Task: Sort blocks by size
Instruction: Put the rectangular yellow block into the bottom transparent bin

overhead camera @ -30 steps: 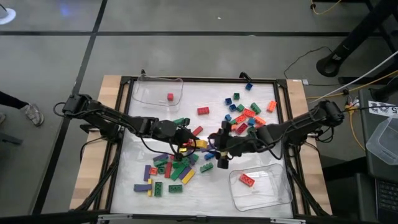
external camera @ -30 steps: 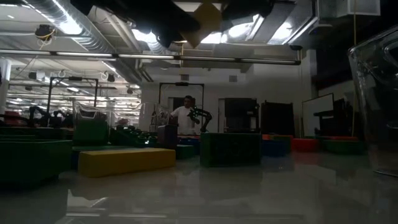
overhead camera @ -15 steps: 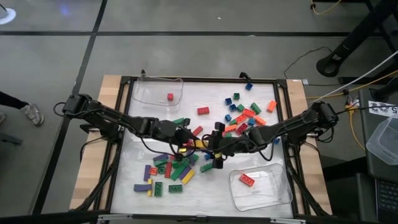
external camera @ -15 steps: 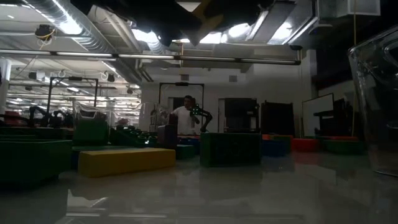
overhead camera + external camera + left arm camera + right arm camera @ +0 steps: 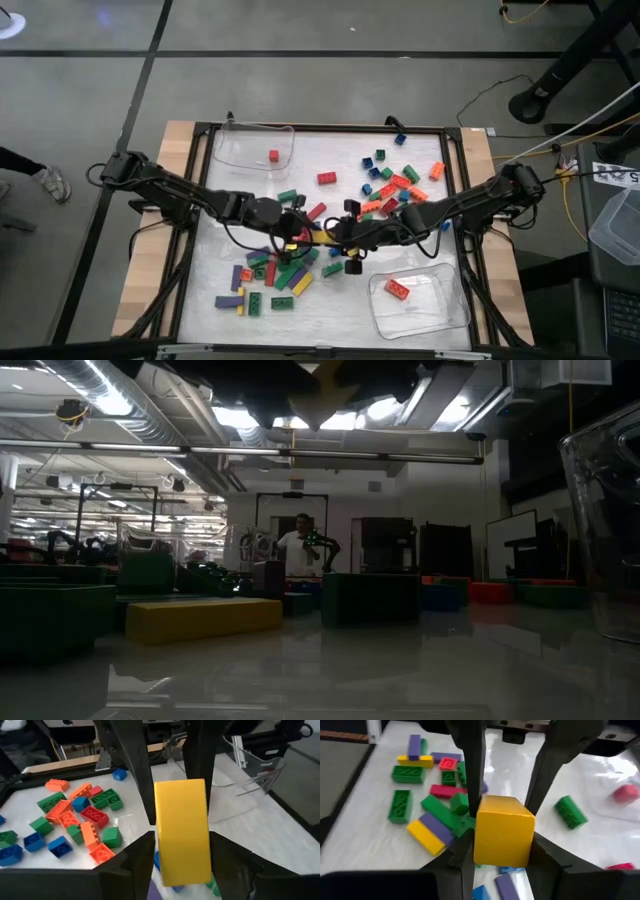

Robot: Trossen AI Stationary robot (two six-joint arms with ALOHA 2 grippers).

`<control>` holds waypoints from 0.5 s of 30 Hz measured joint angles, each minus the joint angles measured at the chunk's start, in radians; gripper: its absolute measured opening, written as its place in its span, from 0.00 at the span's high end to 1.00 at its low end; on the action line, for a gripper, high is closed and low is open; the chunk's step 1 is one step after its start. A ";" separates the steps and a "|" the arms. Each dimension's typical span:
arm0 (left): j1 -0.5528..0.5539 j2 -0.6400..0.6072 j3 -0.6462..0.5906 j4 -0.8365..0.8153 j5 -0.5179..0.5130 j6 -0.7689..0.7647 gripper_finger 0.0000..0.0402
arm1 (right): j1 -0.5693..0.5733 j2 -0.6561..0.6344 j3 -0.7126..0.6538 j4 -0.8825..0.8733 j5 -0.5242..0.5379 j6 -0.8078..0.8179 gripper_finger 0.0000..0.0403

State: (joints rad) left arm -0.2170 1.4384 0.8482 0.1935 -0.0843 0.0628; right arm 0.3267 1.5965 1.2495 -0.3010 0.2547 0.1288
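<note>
High view shows the big white table (image 5: pixel 330 165) with a black frame. Two dark arms reach in from the two sides and meet in the middle.

Two clear trays sit on the table. One tray (image 5: pixel 252 146) is at the far left corner with one small red block (image 5: pixel 273 156) in it. The other tray (image 5: pixel 418 303) is at the near right corner with one longer red block (image 5: pixel 397 289) inside.

Lots of blocks lie loose on the table. One bunch (image 5: pixel 395 180) is on the far right side. Another bunch (image 5: pixel 272 280) is on the near left side.

A long yellow block (image 5: pixel 182 831) is up in the air in the middle, between both grippers. The left gripper (image 5: pixel 181 852) has its fingers on both sides of it. The right gripper (image 5: pixel 503 851) has its fingers pressed on the block's sides too, from the other end. I cannot tell which one is really gripping it.

Far off in the low view, a person (image 5: pixel 297 548) stands in the room.
</note>
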 joint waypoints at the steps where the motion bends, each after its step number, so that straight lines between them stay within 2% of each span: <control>1: 0.000 0.000 0.000 -0.001 0.002 -0.011 0.55 | 0.000 -0.009 0.000 -0.012 -0.020 0.012 0.67; 7: 0.000 0.000 0.000 -0.019 -0.001 -0.060 0.49 | 0.000 -0.098 0.000 -0.199 -0.165 0.153 0.66; 12: 0.000 0.000 0.000 -0.066 -0.004 -0.048 0.49 | 0.003 -0.196 0.001 -0.357 -0.427 0.325 0.66; 15: 0.000 0.000 0.000 -0.079 -0.004 -0.047 0.49 | 0.044 -0.229 0.001 -0.447 -0.487 0.378 0.65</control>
State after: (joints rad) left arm -0.2165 1.4384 0.8482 0.1141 -0.0883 0.0156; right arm 0.3706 1.3675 1.2507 -0.7478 -0.2326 0.5070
